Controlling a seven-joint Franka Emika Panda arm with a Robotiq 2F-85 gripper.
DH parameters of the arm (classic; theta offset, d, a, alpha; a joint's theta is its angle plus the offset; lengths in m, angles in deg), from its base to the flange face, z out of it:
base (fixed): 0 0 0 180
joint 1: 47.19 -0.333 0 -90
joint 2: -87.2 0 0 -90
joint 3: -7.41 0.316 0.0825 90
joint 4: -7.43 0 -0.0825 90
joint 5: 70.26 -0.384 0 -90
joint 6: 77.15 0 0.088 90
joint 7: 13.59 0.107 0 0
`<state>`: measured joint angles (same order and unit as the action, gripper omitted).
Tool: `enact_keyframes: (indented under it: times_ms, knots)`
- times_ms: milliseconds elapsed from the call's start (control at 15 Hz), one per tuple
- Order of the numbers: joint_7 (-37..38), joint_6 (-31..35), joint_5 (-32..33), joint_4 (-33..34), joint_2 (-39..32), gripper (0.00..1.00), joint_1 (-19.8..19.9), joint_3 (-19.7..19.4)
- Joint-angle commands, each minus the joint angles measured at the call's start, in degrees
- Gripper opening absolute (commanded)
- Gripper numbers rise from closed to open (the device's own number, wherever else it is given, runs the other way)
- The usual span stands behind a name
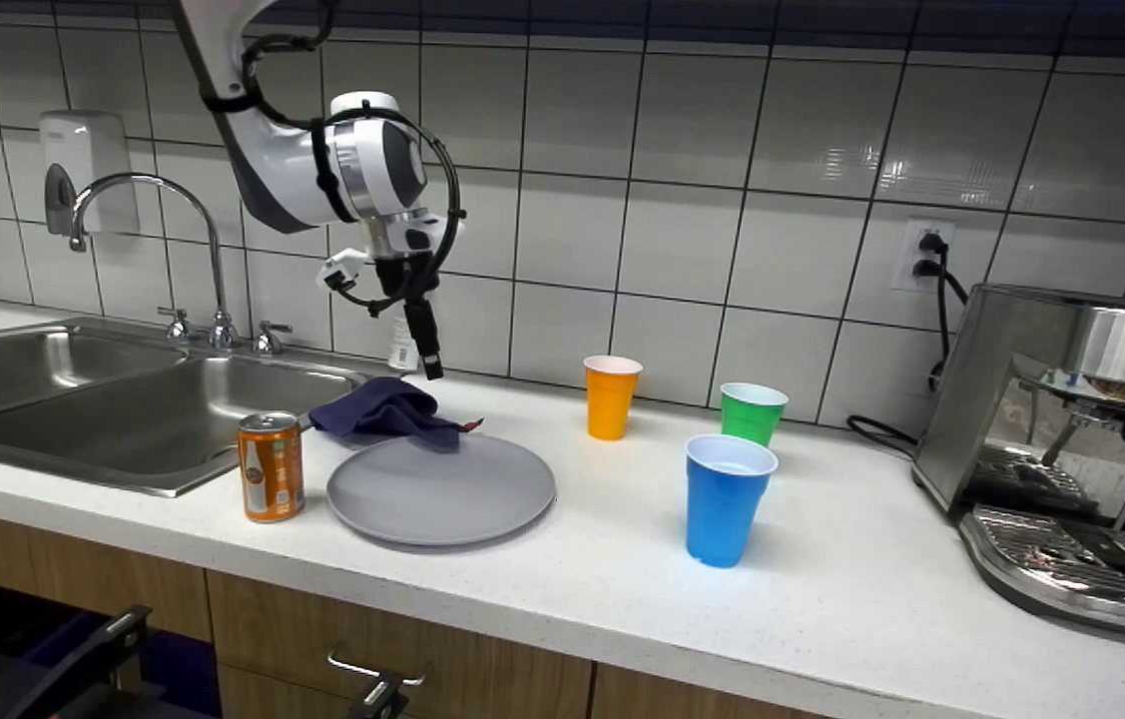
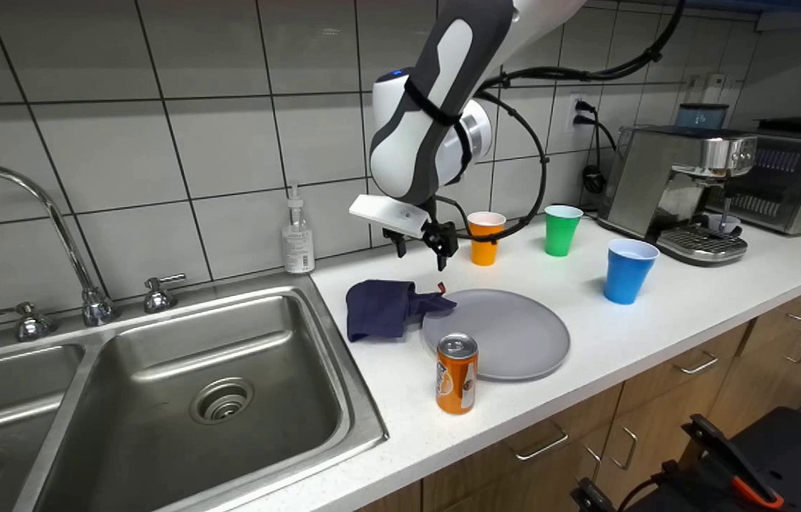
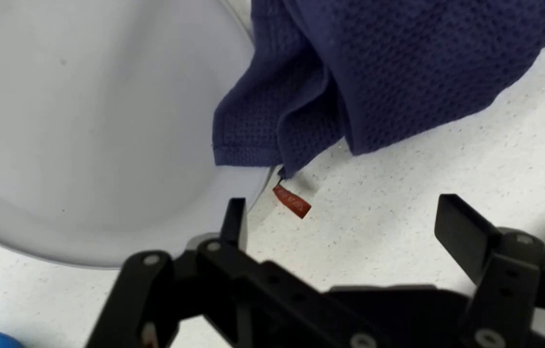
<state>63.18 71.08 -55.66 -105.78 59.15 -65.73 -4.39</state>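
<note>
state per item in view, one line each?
tool: open, holding nothing
navy cloth: bunched, one end over gray plate
gray plate: lying flat, partly covered
orange can: upright; opened or sealed unclear
orange cup: upright
green cup: upright
blue cup: upright
soap bottle: upright
faucet: no water seen running
coffee machine: on or off unclear

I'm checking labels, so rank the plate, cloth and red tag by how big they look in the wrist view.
1. Gray plate
2. Dark blue cloth
3. Red tag, by far the smallest

The frame cuts off plate and cloth, so this ranks only what shows.
</note>
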Motion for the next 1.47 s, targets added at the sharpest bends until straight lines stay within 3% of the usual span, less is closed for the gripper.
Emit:
enact_keyframes:
  times_ms: [0,200,333,1400]
  knots:
    - [2.5,-3.4,0.3,1.6,0.2,1.00,1.9,-0.8]
    - [2.4,-4.7,-0.3,2.1,0.2,1.00,3.8,-1.1]
    - [1.6,-2.2,0.7,0.8,0.1,1.00,4.1,-0.5]
    - [1.9,-1.7,0.9,0.9,-0.3,1.00,3.8,-0.4]
